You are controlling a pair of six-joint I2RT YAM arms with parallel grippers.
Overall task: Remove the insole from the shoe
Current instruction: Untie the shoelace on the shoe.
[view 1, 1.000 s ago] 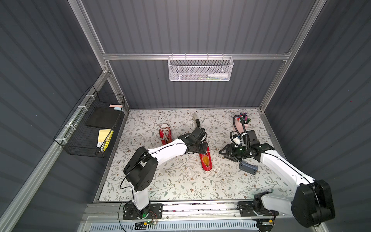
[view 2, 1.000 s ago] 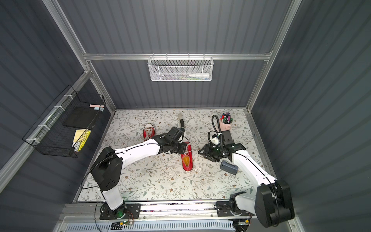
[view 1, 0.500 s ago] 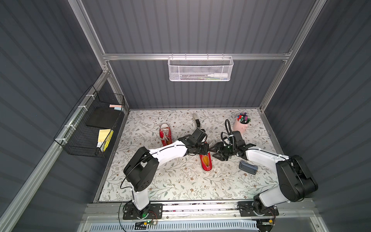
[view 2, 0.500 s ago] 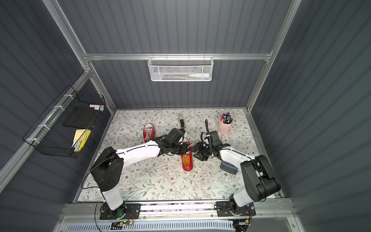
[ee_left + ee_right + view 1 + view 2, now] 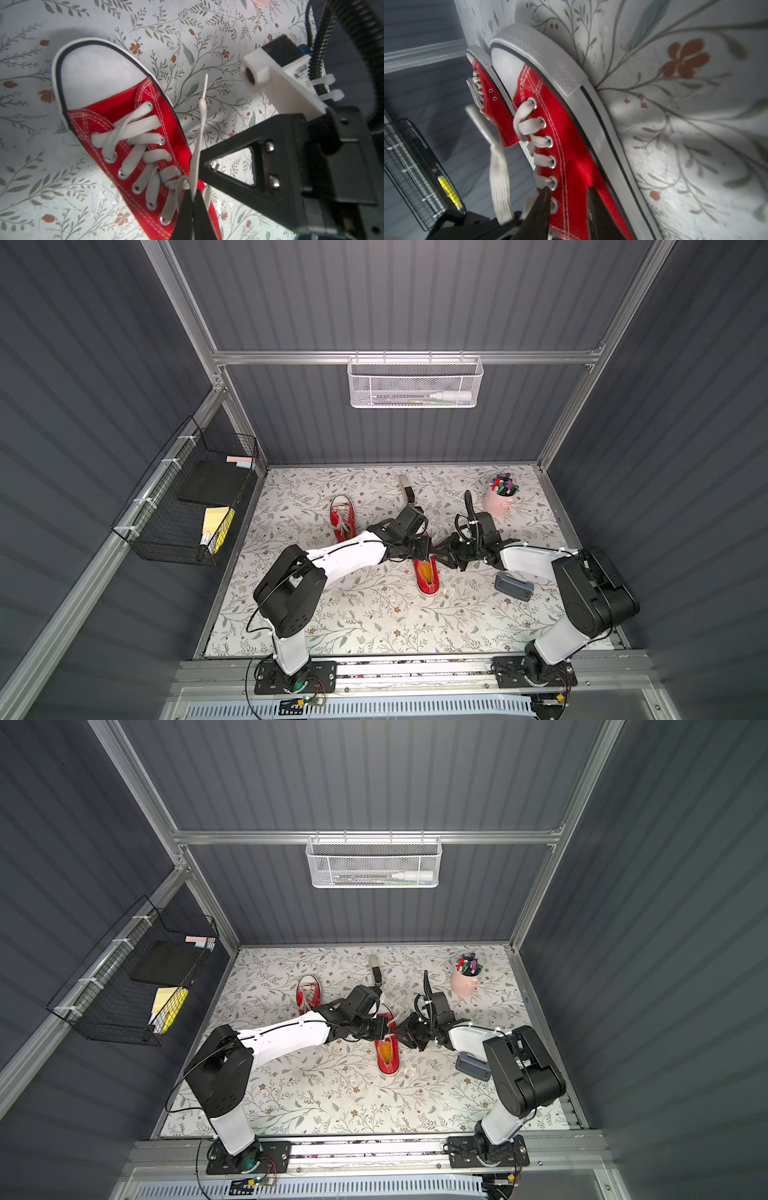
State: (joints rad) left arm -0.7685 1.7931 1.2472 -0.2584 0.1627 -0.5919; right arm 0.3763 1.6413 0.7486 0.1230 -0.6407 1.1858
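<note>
A red canvas shoe (image 5: 428,587) lies mid-table, toe toward the back, in both top views. Its orange-yellow insole (image 5: 427,571) shows inside the heel opening (image 5: 385,1051). My left gripper (image 5: 193,194) is shut on a white lace (image 5: 200,128) of this shoe (image 5: 124,124), pulled up taut above the eyelets. My right gripper (image 5: 569,209) comes in from the other side. One of its fingers (image 5: 542,207) sits at the eyelet row and the other is over the outer canvas, and the jaws are still closing, with nothing pinched between them yet. The two grippers meet over the laces (image 5: 430,549).
A second red shoe (image 5: 343,517) lies to the left. A pink cup of markers (image 5: 497,499) stands back right, a grey block (image 5: 514,585) lies front right, and a small tool (image 5: 406,489) lies behind the arms. A black wire basket (image 5: 191,497) hangs on the left wall.
My right arm swung left from beside the grey block to the shoe, and its jaws narrowed over the shoe's side. The left gripper stayed shut on the lace.
</note>
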